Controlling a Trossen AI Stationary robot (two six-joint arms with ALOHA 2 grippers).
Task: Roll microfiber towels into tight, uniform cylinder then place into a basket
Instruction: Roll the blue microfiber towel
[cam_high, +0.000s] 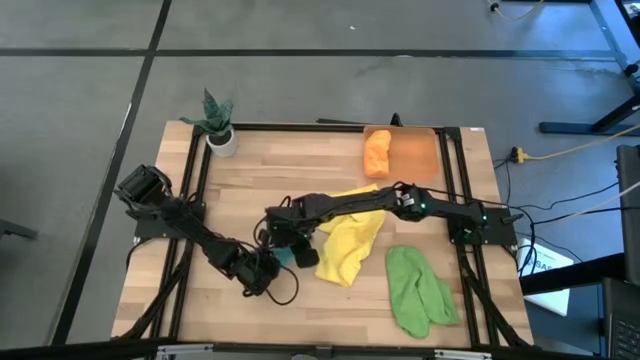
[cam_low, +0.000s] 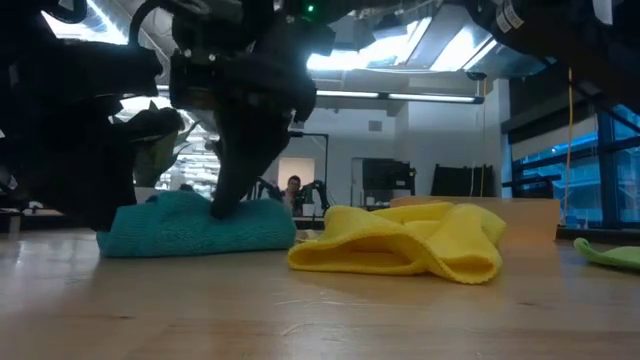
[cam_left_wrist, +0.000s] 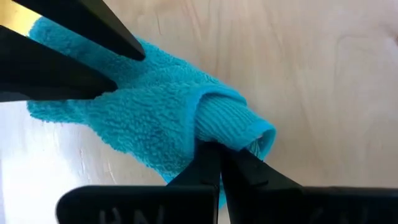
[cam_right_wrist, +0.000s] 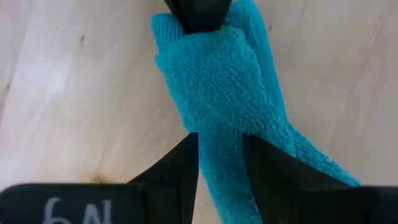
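Both arms cross the table centre, blocking passage there over the teal towel (cam_high: 290, 256). The yellow towel (cam_high: 350, 242) lies just beside. Bare wood along the table (cam_high: 300, 175) between plant pot (cam_high: 222, 140) and basket (cam_high: 415, 152) offers free room.

1. The table (cam_high: 300, 180) is evenly lit from overhead in the high view; only soft shadows are cast.
2. In the low view, the arms are silhouetted against bright ceiling lights (cam_low: 400, 55).
3. Pale glare is seen on the wood in both wrist views.
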